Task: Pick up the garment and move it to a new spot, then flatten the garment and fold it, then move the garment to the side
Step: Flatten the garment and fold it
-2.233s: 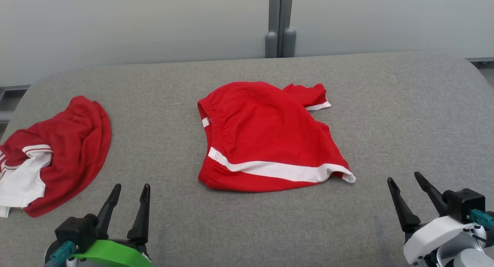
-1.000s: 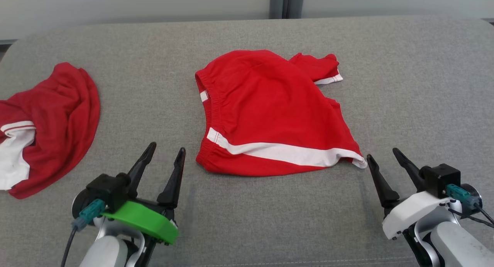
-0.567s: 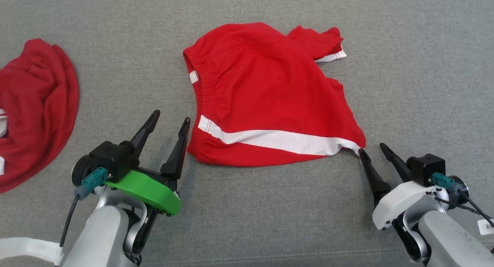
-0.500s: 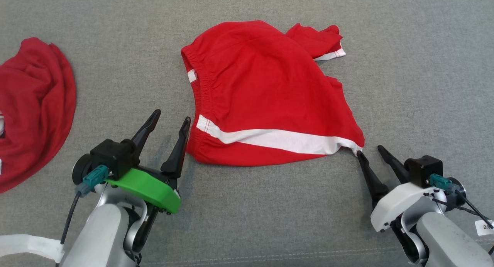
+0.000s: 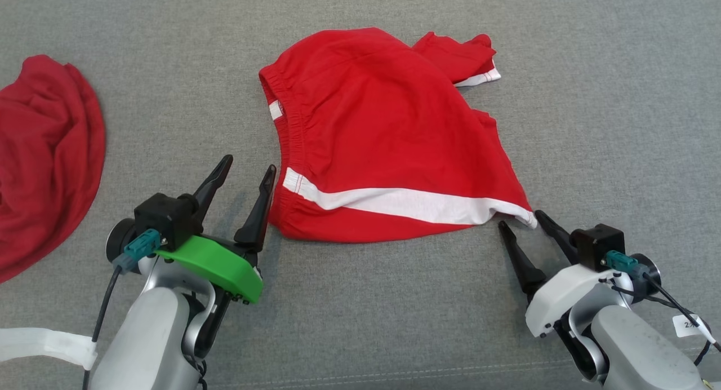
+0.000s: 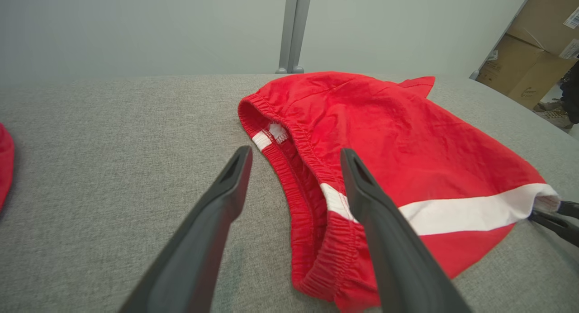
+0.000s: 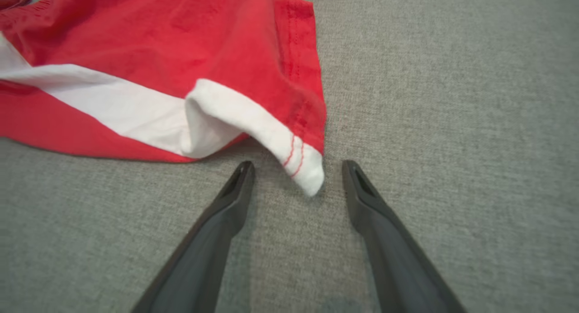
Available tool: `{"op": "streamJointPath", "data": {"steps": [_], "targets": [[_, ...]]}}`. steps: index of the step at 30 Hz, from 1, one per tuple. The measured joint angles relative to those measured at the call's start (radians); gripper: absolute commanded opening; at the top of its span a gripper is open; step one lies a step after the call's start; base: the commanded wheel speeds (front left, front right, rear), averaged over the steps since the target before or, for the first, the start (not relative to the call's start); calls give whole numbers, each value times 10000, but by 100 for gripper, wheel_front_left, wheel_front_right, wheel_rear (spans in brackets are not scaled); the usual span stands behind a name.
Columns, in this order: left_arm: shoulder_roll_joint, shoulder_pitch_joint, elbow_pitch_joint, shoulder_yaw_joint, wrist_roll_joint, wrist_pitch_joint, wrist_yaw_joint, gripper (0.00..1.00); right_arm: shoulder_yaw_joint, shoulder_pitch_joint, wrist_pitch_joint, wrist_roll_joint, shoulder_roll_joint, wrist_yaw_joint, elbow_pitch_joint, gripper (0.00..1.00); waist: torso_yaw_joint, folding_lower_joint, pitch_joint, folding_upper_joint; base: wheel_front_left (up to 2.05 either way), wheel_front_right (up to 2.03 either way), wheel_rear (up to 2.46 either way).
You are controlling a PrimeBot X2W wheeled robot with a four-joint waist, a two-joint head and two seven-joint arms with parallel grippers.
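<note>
Right wrist view, gripper [image 7: 297, 164] straddling garment [image 7: 181, 41] corner

Garment: we see a pair of red shorts [image 5: 388, 136], unfolded and lightly creased.
Place: we find it lying about mid-way across the grey fabric surface [image 5: 591, 97].
Waistband [image 5: 294, 136]: gathered elastic on its left side in the head view; in the left wrist view we see it gaping a little, with a white tag [image 6: 277, 132] inside.
White band [image 5: 405, 203]: we follow it along the near side, from the waistband to the near right corner.
Near right corner [image 7: 301, 166]: the white hem curls over into a small loop.
Far right: we see one leg [image 5: 459, 57] bunched, its white-edged hem showing.
</note>
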Motion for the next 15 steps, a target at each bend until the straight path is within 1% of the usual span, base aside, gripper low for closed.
{"op": "streamJointPath", "data": {"steps": [5,7,13,15], "targets": [[-56,-14,171,-10,-59,-88,-2,100,113,-2,-59,-94,63,123,105,100,-22,0,-39,0,0,0,0],[-107,-35,280,-17,-61,-92,-2,100,113,-13,-75,-100,88,127,165,97,-29,0,-46,0,0,0,0],[-159,-175,405,-59,-84,-188,-84,100,67,-287,-73,-192,104,127,311,97,-34,0,-47,0,0,0,0],[-173,-230,458,-65,-84,-192,-86,100,29,-374,-73,-207,81,127,351,95,-29,0,-51,0,0,0,0]]}}
